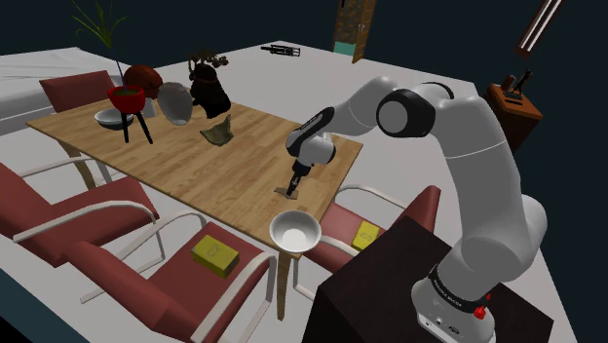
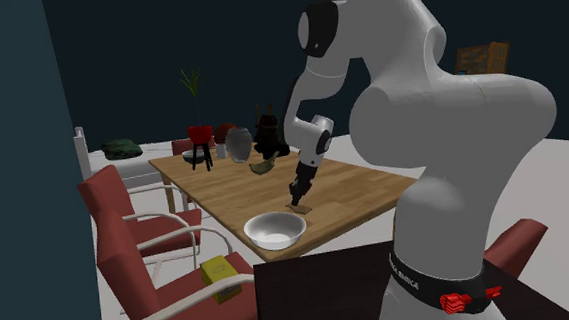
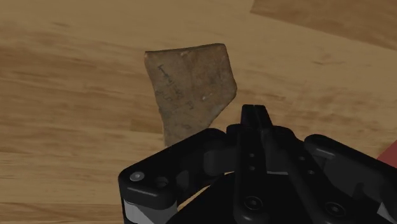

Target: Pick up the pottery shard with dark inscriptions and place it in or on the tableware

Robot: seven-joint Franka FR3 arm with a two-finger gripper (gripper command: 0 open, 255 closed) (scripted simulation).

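A flat tan pottery shard (image 3: 191, 89) with faint dark inscriptions lies on the wooden table (image 1: 195, 156). In the shoulder view the shard (image 1: 290, 196) rests near the table's close end, just beyond a white bowl (image 1: 294, 232). My black gripper (image 1: 295, 185) hangs low right over the shard, pointing down. In the wrist view its fingers (image 3: 256, 121) meet with no gap, beside the shard's edge, clasping nothing. The second exterior view shows the gripper (image 2: 298, 196) just above the shard (image 2: 297, 210), with the bowl (image 2: 274, 229) in front of it.
At the table's far end stand a red bowl on a dark stand (image 1: 127, 99), a grey vessel (image 1: 176, 103), a dark figure (image 1: 209, 90) and a small olive piece (image 1: 219, 132). Red chairs (image 1: 146, 263) line the table; yellow books (image 1: 214, 253) lie on two seats.
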